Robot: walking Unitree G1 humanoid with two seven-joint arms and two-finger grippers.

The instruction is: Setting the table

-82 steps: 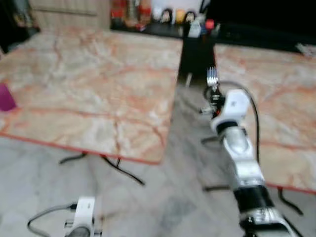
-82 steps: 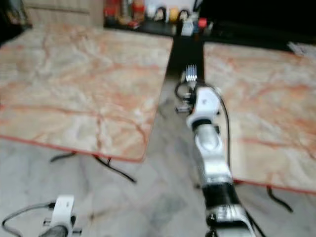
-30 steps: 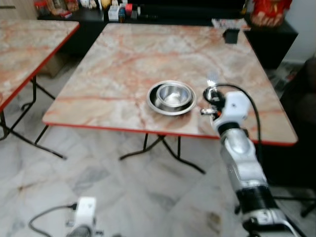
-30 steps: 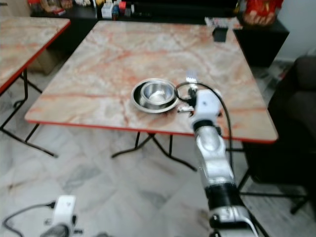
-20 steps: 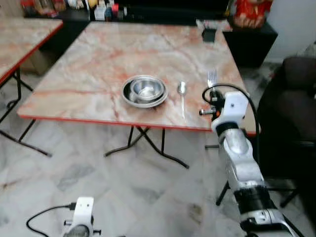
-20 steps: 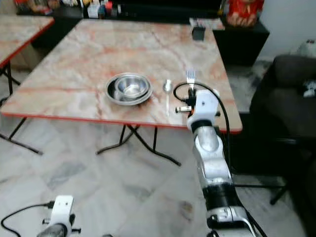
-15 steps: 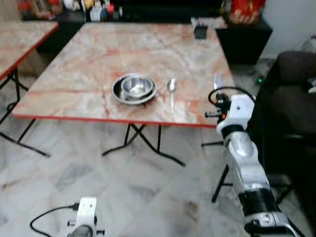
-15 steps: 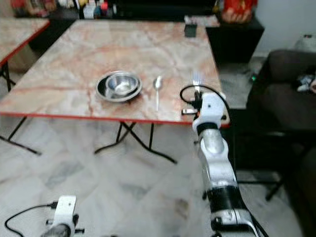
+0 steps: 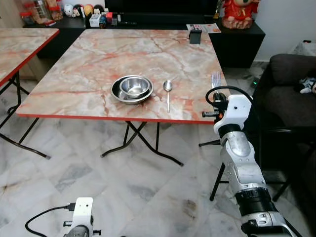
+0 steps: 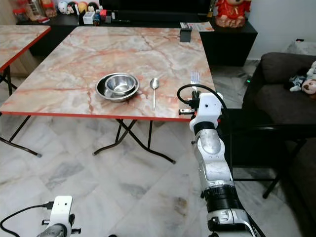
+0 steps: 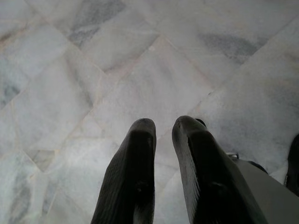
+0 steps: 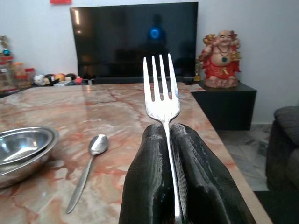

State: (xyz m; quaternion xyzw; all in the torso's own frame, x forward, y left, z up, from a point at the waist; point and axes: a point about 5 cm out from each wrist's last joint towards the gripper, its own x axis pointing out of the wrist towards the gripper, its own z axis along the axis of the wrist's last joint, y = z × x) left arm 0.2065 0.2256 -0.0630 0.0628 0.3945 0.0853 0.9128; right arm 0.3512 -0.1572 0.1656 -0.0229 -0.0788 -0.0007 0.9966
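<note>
My right gripper (image 12: 167,129) is shut on a silver fork (image 12: 161,88), which is held level with its tines forward. In the eye views the fork (image 9: 216,79) hovers over the marble table near its right front corner. A steel bowl (image 9: 135,86) sits in a wider steel dish (image 9: 118,94) near the table's front edge. Just right of them a spoon (image 9: 168,92) lies with its handle toward me. My left gripper (image 11: 161,128) hangs idle over the tiled floor, fingers slightly apart with nothing between them.
A second marble table (image 9: 22,44) stands to the left. A dark sofa (image 9: 291,84) is close on the right. A black console (image 9: 148,19) with a TV and a red figurine (image 9: 238,10) runs along the back. A small black box (image 9: 195,36) sits at the table's far edge.
The camera has swung from the gap between two tables to face the right table; the bowl and spoon have come into view. The fork stays level in my right gripper.
</note>
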